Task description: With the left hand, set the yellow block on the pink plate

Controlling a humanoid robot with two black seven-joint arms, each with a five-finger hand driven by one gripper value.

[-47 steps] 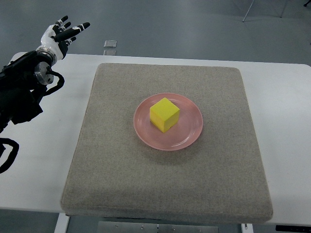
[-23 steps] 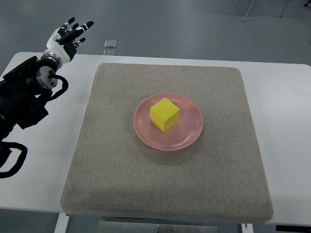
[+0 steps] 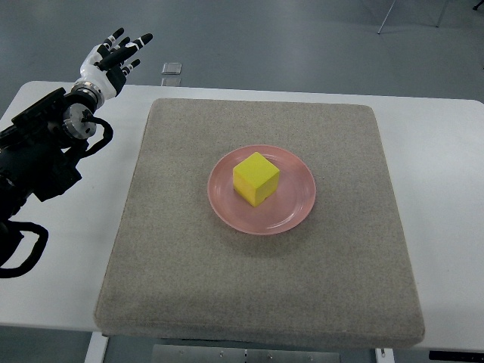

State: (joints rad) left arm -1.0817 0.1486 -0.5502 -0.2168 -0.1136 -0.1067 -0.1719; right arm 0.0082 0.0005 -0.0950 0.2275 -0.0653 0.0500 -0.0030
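Observation:
A yellow block (image 3: 255, 178) sits on the pink plate (image 3: 295, 208), slightly left of the plate's middle. The plate lies on a grey felt mat (image 3: 189, 265). My left hand (image 3: 115, 58) is far off at the upper left, above the table's back-left corner, with its fingers spread and nothing in them. Its black arm (image 3: 38, 151) runs down along the left edge. No right arm shows.
The mat covers most of a white table (image 3: 446, 189). A small grey square object (image 3: 172, 68) lies on the floor beyond the table's far edge. Metal chair legs (image 3: 389, 15) show at the top right.
My left hand has drifted a little to the right, staying open. The block and plate have not moved.

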